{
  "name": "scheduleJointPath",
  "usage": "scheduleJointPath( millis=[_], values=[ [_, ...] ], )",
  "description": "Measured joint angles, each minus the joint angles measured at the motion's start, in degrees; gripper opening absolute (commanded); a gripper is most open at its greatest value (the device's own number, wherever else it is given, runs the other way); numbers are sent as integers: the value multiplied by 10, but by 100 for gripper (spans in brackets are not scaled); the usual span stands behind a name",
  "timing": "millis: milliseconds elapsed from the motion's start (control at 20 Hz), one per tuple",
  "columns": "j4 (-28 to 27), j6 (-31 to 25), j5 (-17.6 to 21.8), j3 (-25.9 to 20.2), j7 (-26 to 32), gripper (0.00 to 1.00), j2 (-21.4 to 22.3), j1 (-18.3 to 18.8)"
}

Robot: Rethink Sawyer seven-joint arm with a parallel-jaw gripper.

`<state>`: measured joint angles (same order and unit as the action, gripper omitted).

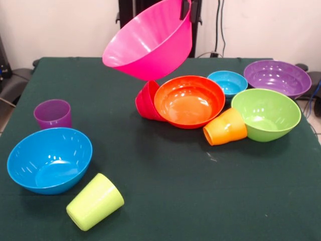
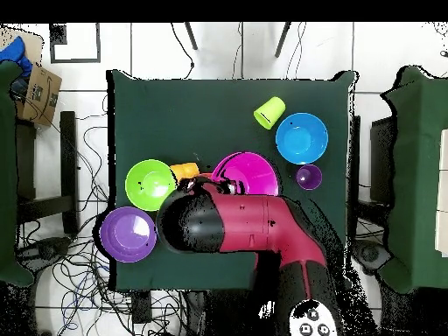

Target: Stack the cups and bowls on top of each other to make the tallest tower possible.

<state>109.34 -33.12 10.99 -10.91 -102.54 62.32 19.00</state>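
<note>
Pink plastic fills the top of my front view: the big pink bowl (image 1: 150,42) hangs tilted in the air, its rim pinched by the gripper (image 1: 189,11), whose 2 dark fingers sit one on each side of the wall at the bowl's upper right edge. Its lowest part sits just above the small red cup (image 1: 146,102), and I cannot tell whether the 2 touch.

I take the orange bowl (image 1: 189,101) as my landmark. The red cup lies on its side, pressed against the orange bowl's left wall. Behind the orange bowl to the right is the small light blue bowl (image 1: 228,82), and beyond that the purple bowl (image 1: 277,78) near the table's far right corner. The orange cup (image 1: 225,127) lies on its side against the orange bowl's front right, wedged between it and the lime green bowl (image 1: 266,114), which sits close to the right table edge.

Well left of the orange bowl stand the purple cup (image 1: 52,113) and the blue bowl (image 1: 49,159), both near the left edge, with the lime green cup (image 1: 95,201) tipped over at the blue bowl's front right. The green table (image 1: 175,191) lies bare in front of the orange bowl, a wide stretch down to the near edge.

Overhead, the arm (image 2: 236,223) covers the orange bowl's cluster.
</note>
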Motion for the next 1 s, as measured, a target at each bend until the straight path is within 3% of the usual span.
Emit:
scheduleJointPath(
  millis=[1000],
  values=[
    [60,0,-9,0,0,0,23,-4]
  ],
)
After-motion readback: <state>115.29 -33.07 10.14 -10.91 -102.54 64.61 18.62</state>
